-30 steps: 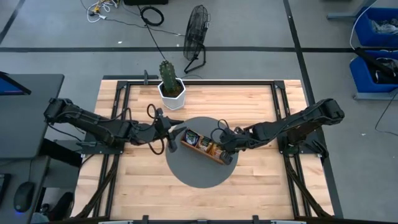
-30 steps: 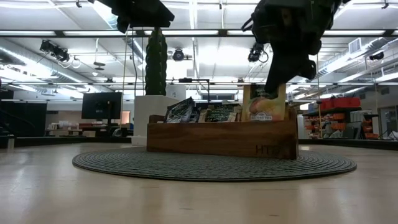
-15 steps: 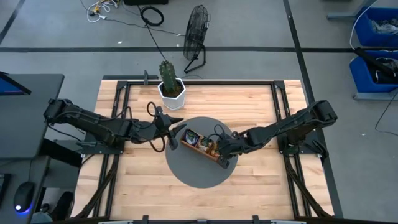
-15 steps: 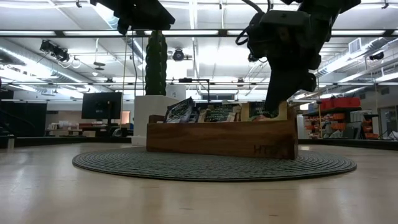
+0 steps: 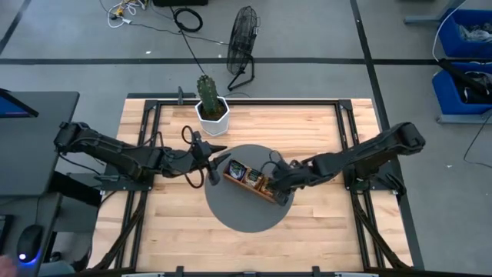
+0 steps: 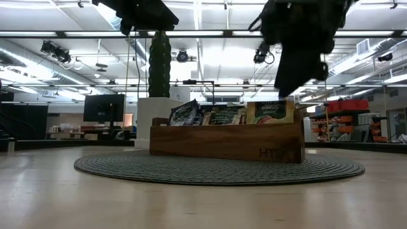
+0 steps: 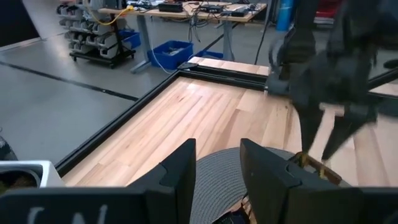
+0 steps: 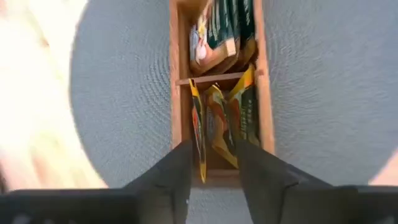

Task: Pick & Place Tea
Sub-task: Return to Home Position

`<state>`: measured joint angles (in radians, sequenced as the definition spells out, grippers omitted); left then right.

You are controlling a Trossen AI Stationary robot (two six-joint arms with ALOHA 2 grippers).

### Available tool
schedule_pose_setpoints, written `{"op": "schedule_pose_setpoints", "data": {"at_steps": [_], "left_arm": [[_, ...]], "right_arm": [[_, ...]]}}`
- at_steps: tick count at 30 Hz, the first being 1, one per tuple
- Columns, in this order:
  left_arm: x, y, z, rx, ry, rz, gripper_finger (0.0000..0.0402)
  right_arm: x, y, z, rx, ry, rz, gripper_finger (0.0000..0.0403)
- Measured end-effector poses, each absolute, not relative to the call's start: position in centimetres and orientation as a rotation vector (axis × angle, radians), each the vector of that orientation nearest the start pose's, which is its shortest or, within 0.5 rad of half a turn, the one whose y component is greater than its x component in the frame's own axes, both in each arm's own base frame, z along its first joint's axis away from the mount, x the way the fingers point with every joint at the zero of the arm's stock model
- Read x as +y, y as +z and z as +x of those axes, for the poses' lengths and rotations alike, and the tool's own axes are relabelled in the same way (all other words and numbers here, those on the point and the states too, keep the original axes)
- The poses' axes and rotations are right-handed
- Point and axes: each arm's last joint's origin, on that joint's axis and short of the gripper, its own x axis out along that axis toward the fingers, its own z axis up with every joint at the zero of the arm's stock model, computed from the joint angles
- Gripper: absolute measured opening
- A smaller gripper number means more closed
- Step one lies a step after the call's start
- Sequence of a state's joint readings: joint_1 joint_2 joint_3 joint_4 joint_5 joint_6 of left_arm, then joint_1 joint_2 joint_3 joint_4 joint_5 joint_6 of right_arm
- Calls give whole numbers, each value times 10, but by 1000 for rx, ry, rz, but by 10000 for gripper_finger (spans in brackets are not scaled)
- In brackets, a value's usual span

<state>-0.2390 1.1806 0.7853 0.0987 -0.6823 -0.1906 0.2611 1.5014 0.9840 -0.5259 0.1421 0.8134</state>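
Now: my right hand (image 6: 296,70) risen clear of tray (image 6: 222,143), fingers spread, empty. Released orange tea (image 6: 270,112) stands in end section beneath it, among other orange packets. Placing looks finished; retreat due next. My left hand (image 5: 217,161) spread, hovering at tray's other end.

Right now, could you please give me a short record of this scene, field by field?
Tray: wooden tray on round grey mat
Tea: orange packets in one end section, dark packets in the next
Right pincer: open, empty, raised above the orange section
Left pincer: open, empty, raised beside the tray's other end
Cactus: white pot, beyond the mat
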Motion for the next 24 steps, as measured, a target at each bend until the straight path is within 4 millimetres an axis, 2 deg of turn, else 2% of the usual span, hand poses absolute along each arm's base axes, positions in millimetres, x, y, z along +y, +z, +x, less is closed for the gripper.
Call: {"op": "schedule_pose_setpoints", "data": {"at_steps": [6, 10, 14, 15, 18, 24], "left_arm": [[-41, 294, 242, 196, 424, -60, 124], [-37, 288, 226, 190, 446, -136, 99], [-31, 279, 203, 140, 445, -199, 52], [-29, 277, 198, 115, 445, -210, 38], [-22, 268, 183, 42, 444, -229, 7], [-6, 246, 154, -153, 391, -288, 4]], "right_arm": [[65, 260, 249, 865, -330, 508, 150], [67, 283, 222, 779, -369, 510, 108], [69, 293, 204, 730, -406, 512, 21], [70, 294, 202, 723, -406, 509, 11], [70, 295, 201, 712, -415, 522, 14], [69, 297, 203, 684, -425, 542, 5]]}}
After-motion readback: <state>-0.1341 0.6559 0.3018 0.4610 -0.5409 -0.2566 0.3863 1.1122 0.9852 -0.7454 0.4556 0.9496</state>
